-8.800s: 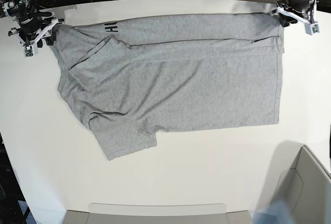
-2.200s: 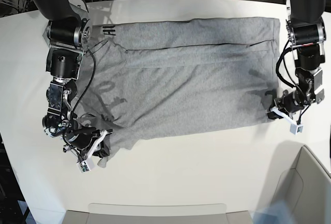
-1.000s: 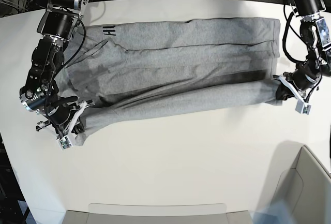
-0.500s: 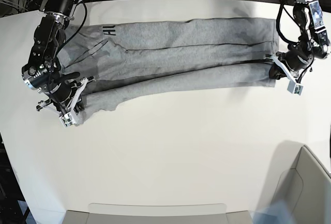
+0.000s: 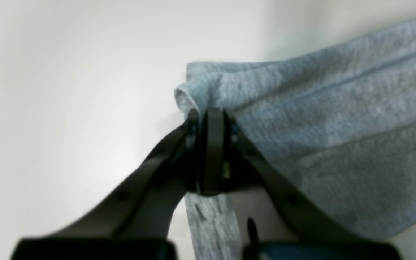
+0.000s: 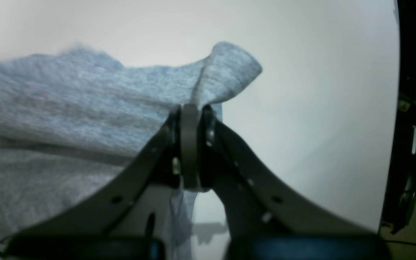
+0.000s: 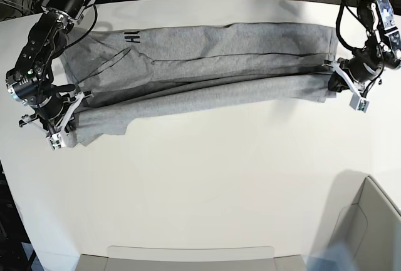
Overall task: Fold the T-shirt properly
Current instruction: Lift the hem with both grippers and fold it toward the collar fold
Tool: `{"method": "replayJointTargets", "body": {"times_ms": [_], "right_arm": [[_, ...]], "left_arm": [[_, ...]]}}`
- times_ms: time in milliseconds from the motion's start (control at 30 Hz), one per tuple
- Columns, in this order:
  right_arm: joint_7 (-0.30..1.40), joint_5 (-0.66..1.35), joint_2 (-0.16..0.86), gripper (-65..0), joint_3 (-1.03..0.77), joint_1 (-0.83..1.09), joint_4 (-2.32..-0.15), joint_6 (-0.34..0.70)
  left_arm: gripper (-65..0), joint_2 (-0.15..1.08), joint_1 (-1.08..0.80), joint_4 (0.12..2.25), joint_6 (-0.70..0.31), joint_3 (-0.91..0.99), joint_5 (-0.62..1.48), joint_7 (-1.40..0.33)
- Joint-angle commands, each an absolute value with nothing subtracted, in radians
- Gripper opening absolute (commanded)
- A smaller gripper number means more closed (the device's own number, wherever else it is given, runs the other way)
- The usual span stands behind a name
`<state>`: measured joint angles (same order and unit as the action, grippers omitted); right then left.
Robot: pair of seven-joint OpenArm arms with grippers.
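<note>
A plain white tabotop fills the left wrist view behind the action; to be exact, a white tabletop (image 5: 67, 72), bare and out of focus, with the left hand (image 5: 209, 119) clenched on a rolled hem corner of the grey T-shirt (image 5: 338, 119), whose cloth runs away to the right of the dark jaws and hangs a little below them. In the right wrist view the same pale surface runs to a dark edge with cables at the far right, and the right hand (image 6: 190, 112) is likewise pinched tight on a bunched corner of the shirt, the fabric spreading off to the left of the grip. The base view shows the whole layout: the T-shirt (image 7: 207, 58) lies as a long band across the far half of the tabletop (image 7: 207, 183), its long axis running side to side, black lettering showing near the collar end. The right hand (image 7: 62, 130) holds the sleeve end at this view's left and the left hand (image 7: 351, 92) holds the hem end at its right, so the near edge is lifted and stretched between them, part folded over the body. Each hand sits at one end of that axis, and the unfolded far edge lies beyond both, away from the camera; the fold appears to turn on both arms carrying their corners evenly towards that far edge, the left being clearly nearer.
</note>
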<state>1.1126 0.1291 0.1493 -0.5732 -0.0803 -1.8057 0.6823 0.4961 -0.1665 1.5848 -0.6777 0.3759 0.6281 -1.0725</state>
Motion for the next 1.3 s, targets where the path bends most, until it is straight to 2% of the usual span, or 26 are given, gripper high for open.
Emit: {"method": "replayJointTargets", "body": {"times_ms": [0, 167, 400, 800, 967, 1267], "right_arm": [[1.109, 0.12, 0.163, -65.0, -0.579, -0.085, -1.821, 0.698], [1.107, 0.12, 0.162, -65.0, -0.573, -0.045, -1.821, 0.698], [1.107, 0.124, 0.16, -65.0, -0.572, -0.008, -1.821, 0.698], [1.102, 0.119, 0.159, -65.0, -0.573, 0.09, -1.819, 0.698], [1.026, 0.119, 0.153, -65.0, -0.572, 0.134, -1.816, 0.698], [1.013, 0.119, 0.137, -65.0, -0.572, 0.185, -1.814, 0.698]], "left_arm": [[-65.0, 0.516, -0.182, 1.601, -0.676, 0.387, 0.624, -1.069], [-65.0, 0.516, -0.219, 1.616, -0.676, 0.389, 0.624, -1.066], [-65.0, 0.512, -0.305, 1.745, -0.667, 0.389, 0.624, -1.067], [-65.0, 0.475, -0.344, 1.745, -0.665, 0.39, 0.619, -1.064], [-65.0, 0.47, -0.361, 1.745, -0.665, 0.389, 0.619, -1.064], [-65.0, 0.47, -0.364, 1.744, -0.665, 0.389, 0.619, -1.063]]}}
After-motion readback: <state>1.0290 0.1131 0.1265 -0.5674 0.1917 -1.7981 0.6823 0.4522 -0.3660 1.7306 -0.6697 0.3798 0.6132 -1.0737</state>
